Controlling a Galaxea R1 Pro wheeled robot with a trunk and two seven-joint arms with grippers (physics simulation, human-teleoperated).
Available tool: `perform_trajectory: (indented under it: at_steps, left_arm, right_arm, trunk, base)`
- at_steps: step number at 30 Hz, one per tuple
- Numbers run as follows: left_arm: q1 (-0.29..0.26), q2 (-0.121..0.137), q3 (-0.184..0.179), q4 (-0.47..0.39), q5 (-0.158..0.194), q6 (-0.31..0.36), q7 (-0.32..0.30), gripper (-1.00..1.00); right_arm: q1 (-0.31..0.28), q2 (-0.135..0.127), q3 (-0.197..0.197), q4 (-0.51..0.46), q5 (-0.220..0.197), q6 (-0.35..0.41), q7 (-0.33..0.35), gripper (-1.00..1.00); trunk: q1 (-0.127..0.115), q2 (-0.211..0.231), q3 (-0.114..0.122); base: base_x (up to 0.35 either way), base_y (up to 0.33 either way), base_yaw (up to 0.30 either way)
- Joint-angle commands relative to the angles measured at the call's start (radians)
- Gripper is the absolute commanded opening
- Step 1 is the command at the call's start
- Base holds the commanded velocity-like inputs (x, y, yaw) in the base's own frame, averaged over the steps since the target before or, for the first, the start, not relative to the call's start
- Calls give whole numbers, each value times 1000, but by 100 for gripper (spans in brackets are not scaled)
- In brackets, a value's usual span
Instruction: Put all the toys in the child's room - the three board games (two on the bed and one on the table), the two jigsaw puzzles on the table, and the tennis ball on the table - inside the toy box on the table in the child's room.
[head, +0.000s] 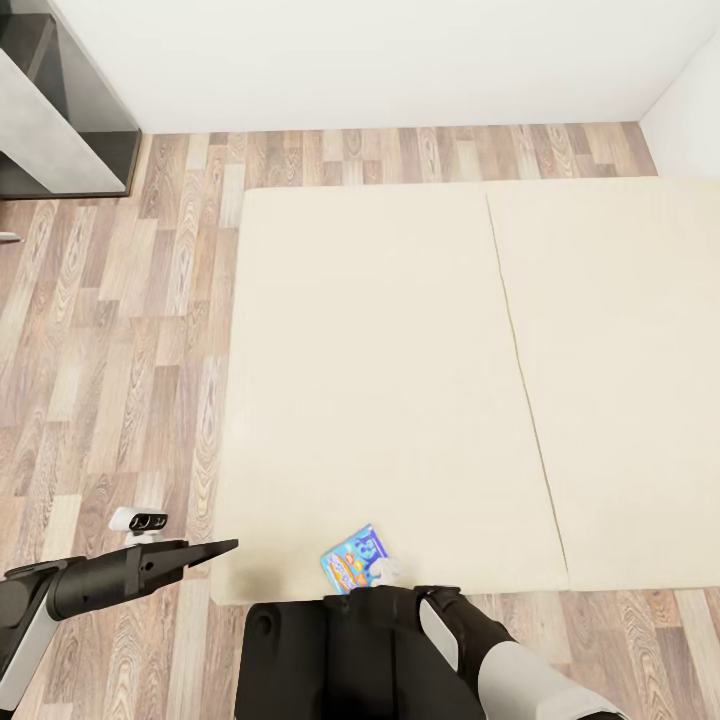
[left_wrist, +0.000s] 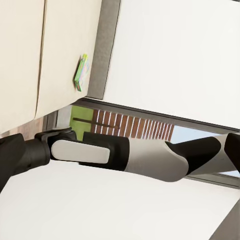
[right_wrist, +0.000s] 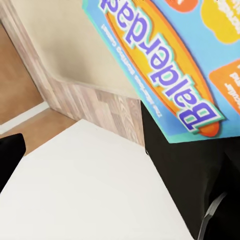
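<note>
right hand (head: 385, 572) open at blue board game (head: 354, 558), its lower edge hidden; left hand's (head: 222, 547) grip unclear.

Wood-plank floor (head: 120, 330) meets a plain white wall (head: 380, 60).

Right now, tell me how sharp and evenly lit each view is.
Head view: flat, even light, no hard shadows on the bed; the blue board game is small, print unreadable. Right wrist view: the same box looms close, its "Balderdash" lettering crisp. Left wrist view: sharp, with the green board game tiny and its print illegible.
</note>
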Motion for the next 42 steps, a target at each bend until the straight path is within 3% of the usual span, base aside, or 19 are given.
perform_trajectory:
  at_steps: [1,11,27,35,42]
  left_arm:
    - [0,0,0,0,0,11,-4,100]
    - [0,0,1,0,-1,11,-4,100]
    - [0,0,0,0,-1,11,-4,100]
    - [0,0,0,0,-2,11,-4,100]
    - [0,0,1,0,-3,11,-4,100]
  right_arm:
    - [0,0,2,-1,-9,8,-1,100]
    - [1,0,3,-123,-11,39,-11,100]
    - [1,0,4,-136,-9,69,-14,100]
    - [1,0,2,-148,-8,140,-34,100]
    - [1,0,4,-248,-4,203,-59,100]
  trunk:
    - [1,-1,-1]
    - [1,-1,-1]
    - [1,-1,-1]
    - [1,-1,-1]
    - [1,-1,-1]
  base:
    - [0,0,0]
    - [0,0,0]
    - [0,0,0]
    - [0,0,0]
    - [0,0,0]
